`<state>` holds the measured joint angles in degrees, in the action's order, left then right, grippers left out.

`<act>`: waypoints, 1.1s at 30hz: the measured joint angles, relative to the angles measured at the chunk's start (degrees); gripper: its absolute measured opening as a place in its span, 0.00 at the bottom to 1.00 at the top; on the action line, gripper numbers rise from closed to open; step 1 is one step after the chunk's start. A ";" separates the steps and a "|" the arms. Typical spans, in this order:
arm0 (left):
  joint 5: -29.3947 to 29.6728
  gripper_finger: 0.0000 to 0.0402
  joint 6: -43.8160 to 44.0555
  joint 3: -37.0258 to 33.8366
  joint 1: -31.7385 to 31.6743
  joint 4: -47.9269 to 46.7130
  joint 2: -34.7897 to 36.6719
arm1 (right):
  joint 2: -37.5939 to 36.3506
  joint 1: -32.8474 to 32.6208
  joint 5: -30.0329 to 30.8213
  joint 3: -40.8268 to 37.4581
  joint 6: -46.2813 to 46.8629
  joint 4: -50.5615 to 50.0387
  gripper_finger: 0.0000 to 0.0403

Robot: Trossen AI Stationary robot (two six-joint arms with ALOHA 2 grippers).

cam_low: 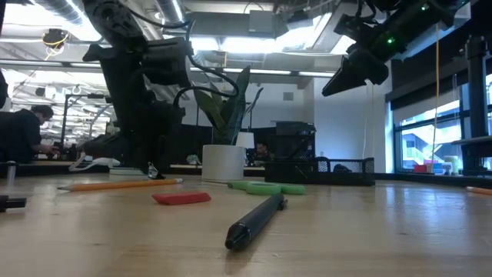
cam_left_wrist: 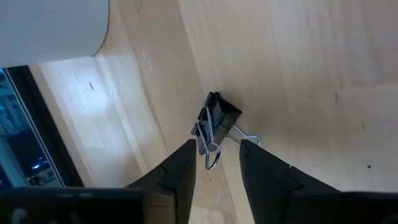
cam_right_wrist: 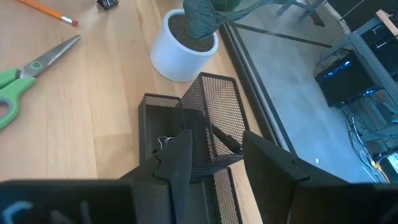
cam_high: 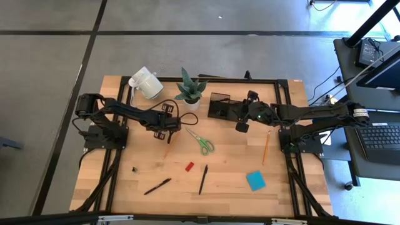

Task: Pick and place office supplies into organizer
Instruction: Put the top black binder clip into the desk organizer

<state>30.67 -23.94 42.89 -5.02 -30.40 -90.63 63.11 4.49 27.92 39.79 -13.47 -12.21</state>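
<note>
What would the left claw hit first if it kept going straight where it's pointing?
Most likely the black binder clip on the table, lying just ahead between the left claw's open fingers, though depth is hard to judge.

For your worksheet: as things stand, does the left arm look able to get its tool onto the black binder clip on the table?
Probably yes. The left tool hangs just over the binder clip, fingers apart either side of its wire handle, with nothing between them.

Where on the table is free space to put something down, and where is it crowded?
Free: the wood between the yellow pencil and the scissors, and the corner near the binder clip. Crowded: the back edge, with mug, plant and organizer.
</note>
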 joint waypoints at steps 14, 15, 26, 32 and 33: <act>-0.11 0.02 0.66 0.03 -1.95 0.73 0.06 | 0.00 0.00 -0.01 0.02 1.25 0.00 0.36; -0.64 0.01 0.68 0.07 -1.95 0.98 0.10 | 0.00 0.00 0.00 0.02 1.25 0.00 0.36; -1.48 0.01 0.36 0.07 -1.10 3.66 0.11 | 0.04 0.00 0.00 0.02 1.25 -0.02 0.36; -2.60 0.01 2.13 1.45 0.99 3.70 -0.02 | 0.04 0.00 0.00 0.02 1.25 -0.02 0.36; -2.90 0.01 2.71 2.24 1.41 3.66 -0.06 | 0.04 0.00 0.00 0.02 1.25 -0.02 0.36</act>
<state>27.77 -21.24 45.13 -3.61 -26.74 -90.69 63.16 4.49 27.92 39.81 -12.23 -12.23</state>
